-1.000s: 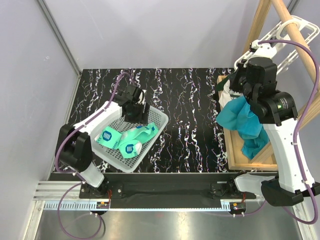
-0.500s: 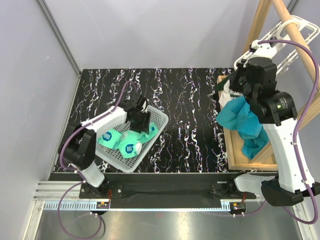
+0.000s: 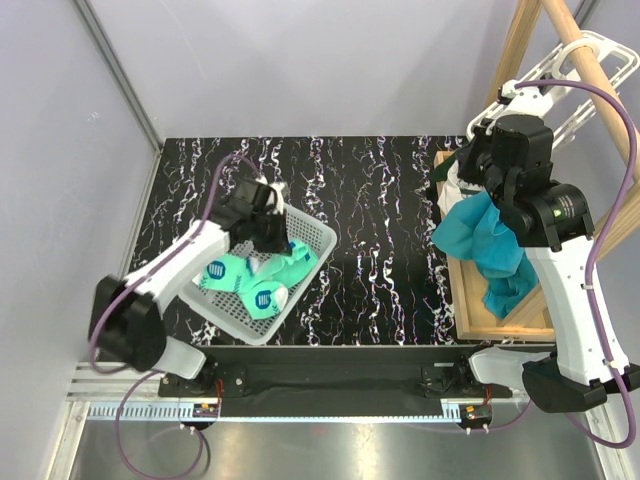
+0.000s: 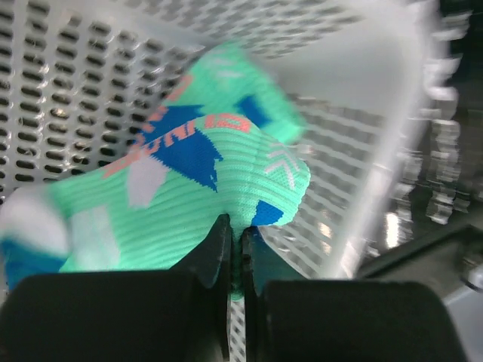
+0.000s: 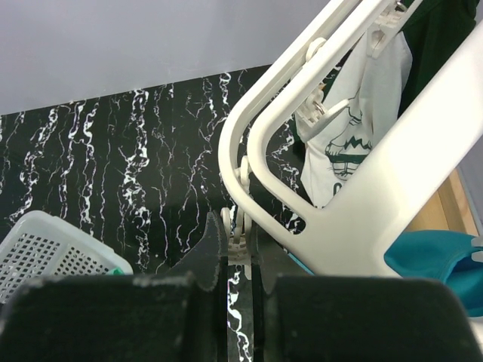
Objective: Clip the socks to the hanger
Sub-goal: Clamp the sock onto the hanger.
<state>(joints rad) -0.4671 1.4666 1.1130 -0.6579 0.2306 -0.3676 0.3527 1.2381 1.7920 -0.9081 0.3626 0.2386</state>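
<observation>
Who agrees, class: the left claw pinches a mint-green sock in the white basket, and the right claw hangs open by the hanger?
Wrong on the right claw: the right wrist view shows it shut on a clip of the hanger. The left claw does pinch a mint-green sock in the white basket.

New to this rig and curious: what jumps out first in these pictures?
The bright mint-green socks in the white mesh basket at the left of the table stand out, with the left gripper shut on one sock. At right, the right gripper, up beside the wooden rack, pinches a clip of the white hanger, near a draped teal cloth.
</observation>
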